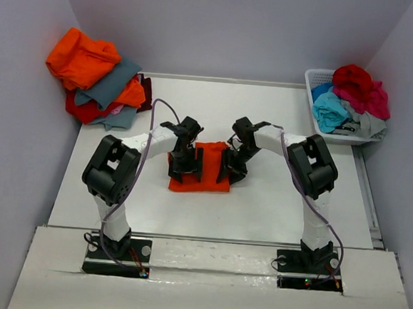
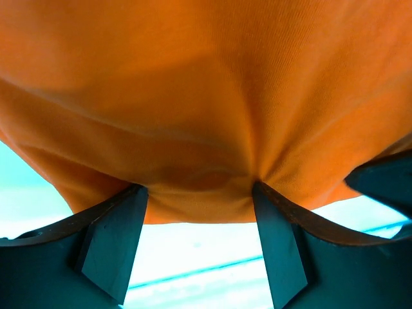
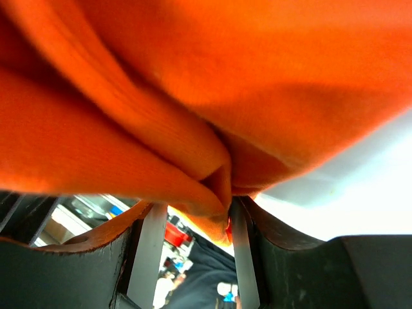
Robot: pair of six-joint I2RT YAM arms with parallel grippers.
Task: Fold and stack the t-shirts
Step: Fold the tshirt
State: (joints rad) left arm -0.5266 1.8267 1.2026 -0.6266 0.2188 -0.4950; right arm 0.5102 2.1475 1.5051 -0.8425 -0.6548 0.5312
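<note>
Readying folded orange t-shirt (image 1: 204, 170) for stacking: straddled at 3 o'clock by part-open right gripper (image 1: 232, 169), flanked at 9 by left gripper (image 1: 184, 168), cannot tell whether clamped. Next, likely close right gripper on the shirt.

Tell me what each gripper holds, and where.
The right gripper is part open around a fold at the right edge of the orange shirt. The left gripper straddles its left edge, jaws wide; whether it clamps cannot be told.

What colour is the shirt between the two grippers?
Plain orange-red t-shirt; clearest in the top external view.
</note>
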